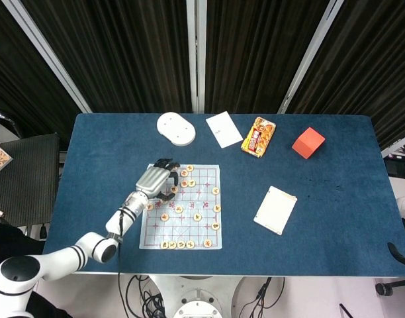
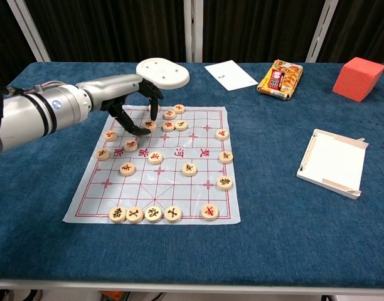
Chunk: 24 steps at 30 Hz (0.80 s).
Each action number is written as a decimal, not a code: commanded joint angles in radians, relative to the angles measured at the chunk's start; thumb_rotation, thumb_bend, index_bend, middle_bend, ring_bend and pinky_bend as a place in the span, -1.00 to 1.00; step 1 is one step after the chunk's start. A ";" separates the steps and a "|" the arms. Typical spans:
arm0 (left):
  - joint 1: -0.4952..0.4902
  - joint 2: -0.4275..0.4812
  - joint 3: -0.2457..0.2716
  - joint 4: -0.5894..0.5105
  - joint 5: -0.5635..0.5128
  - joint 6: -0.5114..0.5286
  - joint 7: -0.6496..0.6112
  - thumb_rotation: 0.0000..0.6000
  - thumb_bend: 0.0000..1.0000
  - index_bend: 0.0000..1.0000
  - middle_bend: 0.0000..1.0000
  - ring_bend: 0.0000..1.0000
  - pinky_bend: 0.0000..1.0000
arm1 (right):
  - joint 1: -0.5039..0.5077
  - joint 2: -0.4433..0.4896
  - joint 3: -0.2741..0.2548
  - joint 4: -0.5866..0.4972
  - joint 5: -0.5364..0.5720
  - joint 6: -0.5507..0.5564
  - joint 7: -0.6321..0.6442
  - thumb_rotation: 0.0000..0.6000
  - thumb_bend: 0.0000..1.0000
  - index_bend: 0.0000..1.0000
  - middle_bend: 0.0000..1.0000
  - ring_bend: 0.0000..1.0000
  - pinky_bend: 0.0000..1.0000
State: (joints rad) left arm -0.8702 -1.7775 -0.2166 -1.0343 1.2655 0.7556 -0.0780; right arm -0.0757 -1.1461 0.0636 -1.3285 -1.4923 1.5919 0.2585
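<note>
Open blue desk (image 2: 273, 238) lies between the chess mat (image 2: 155, 164) and the white tray (image 2: 333, 162), wide enough for a hand. Behind the mat, the white lid (image 2: 162, 72), paper card (image 2: 230, 74), snack packet (image 2: 280, 78) and red block (image 2: 359, 78) line the far edge. Scattered chess pieces (image 2: 189, 168) crowd the mat itself.

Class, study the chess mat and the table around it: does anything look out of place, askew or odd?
The chess mat is wrinkled near its middle and front, so it does not lie flat. The round pieces sit scattered, some off the line crossings. The left hand pinches one piece. The white tray lies askew to the table edge. Nothing looks spilled or broken.
</note>
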 commanded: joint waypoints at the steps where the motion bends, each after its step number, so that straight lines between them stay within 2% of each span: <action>1: -0.026 -0.013 -0.017 0.043 -0.019 -0.034 -0.013 1.00 -0.32 0.07 -0.72 -1.00 -0.89 | -0.001 -0.001 0.000 0.002 0.001 0.001 0.002 1.00 -0.73 -1.00 -1.00 -1.00 -1.00; 11: -0.081 -0.090 -0.027 0.227 -0.022 -0.112 -0.106 1.00 -0.32 0.06 -0.70 -1.00 -0.88 | 0.002 0.002 0.006 0.010 0.015 -0.013 0.003 1.00 -0.73 -1.00 -1.00 -1.00 -1.00; 24: -0.125 -0.142 -0.018 0.359 0.029 -0.124 -0.218 1.00 -0.32 0.07 -0.70 -1.00 -0.88 | 0.009 0.002 0.010 0.007 0.026 -0.032 0.001 1.00 -0.73 -1.00 -1.00 -1.00 -1.00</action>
State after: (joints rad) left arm -0.9916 -1.9156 -0.2368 -0.6810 1.2897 0.6321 -0.2906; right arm -0.0672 -1.1439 0.0738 -1.3216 -1.4662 1.5596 0.2597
